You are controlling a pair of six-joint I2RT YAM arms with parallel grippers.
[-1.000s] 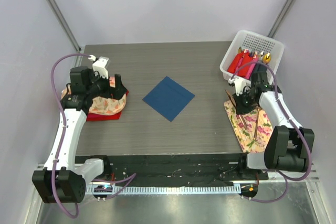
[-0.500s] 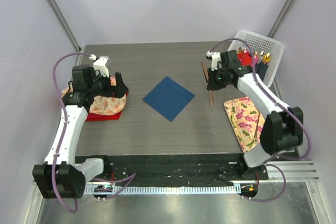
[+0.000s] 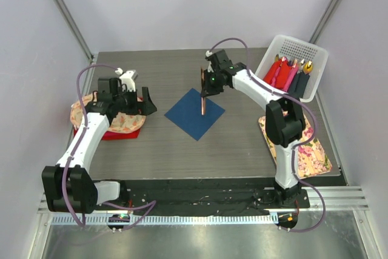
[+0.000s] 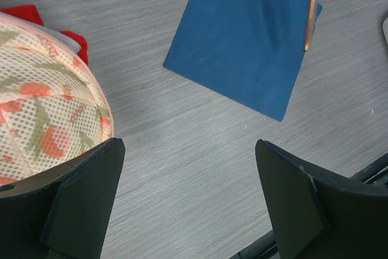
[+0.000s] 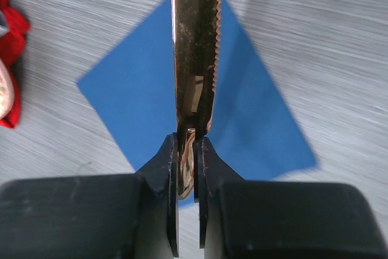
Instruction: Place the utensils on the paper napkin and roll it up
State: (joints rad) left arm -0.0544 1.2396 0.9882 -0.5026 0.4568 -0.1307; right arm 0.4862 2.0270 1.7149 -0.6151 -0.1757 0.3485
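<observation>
right arm brings cutlery over the napkin

right gripper (image 3: 206, 88) has swung off the floral cloth (image 3: 306, 150) on its own side and across to mid-table. jaws pinched tight on the utensils (image 5: 194, 40), which lie crosswise in the fingertips, nearly level; one shows a serrated edge. paper napkin (image 3: 195, 113) lies flat beneath them; contact not clear. a second ago the gripper sat low over that cloth and the napkin lay alone. reading: pick-up done, carry nearly done. lowering and release onto the sheet should follow, rolling not begun. left gripper (image 3: 143, 104) has edged toward the napkin, jaws wide apart, nothing between them, floral bundle (image 4: 42, 107) close beside it.
</observation>
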